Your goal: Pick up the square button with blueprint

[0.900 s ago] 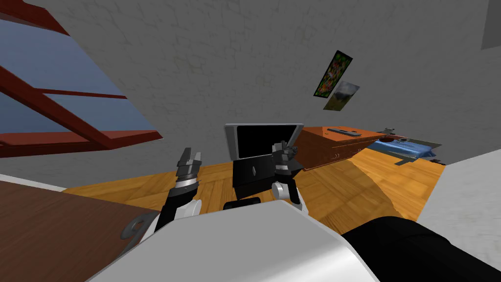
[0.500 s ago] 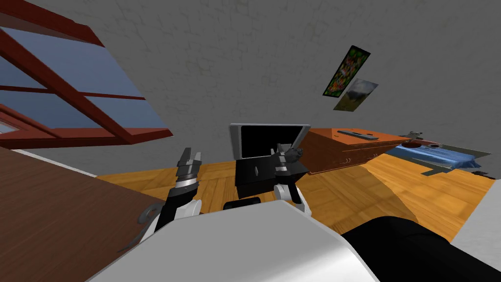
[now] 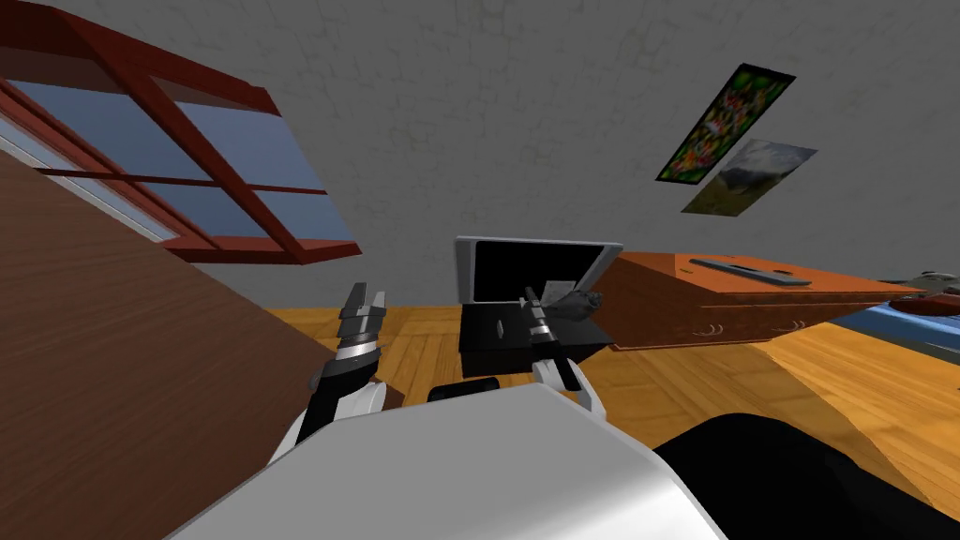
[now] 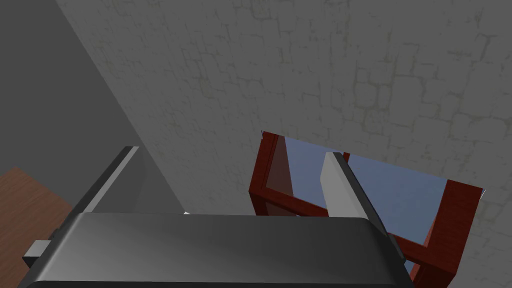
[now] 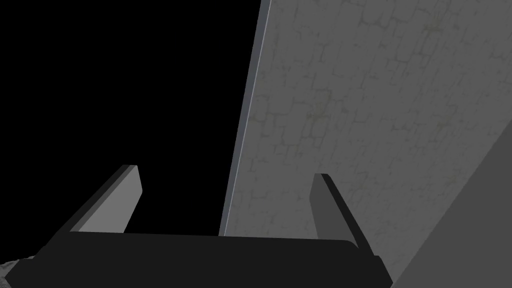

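Observation:
My right gripper (image 3: 532,298) is raised in front of a grey-framed black screen (image 3: 539,270) that stands on a black stand (image 3: 506,336). In the right wrist view the right gripper (image 5: 225,197) is open with nothing between its fingers, and the screen's grey edge (image 5: 240,150) runs past them. A small grey lumpy object (image 3: 581,301) lies on the stand just right of that gripper. My left gripper (image 3: 364,306) is held up over the wooden floor beside a brown table; the left gripper (image 4: 232,180) is open and empty in its wrist view.
A large brown table (image 3: 112,356) stands close on my left. An orange-brown dresser (image 3: 741,305) with a dark remote (image 3: 750,272) on top stands right of the stand. A blue bed (image 3: 923,328) lies at the far right. Wooden floor (image 3: 806,375) spreads ahead on the right.
My view has swung: the brown table has grown at the left, while the dresser and bed have slid right. My right gripper has turned and sunk slightly by the screen.

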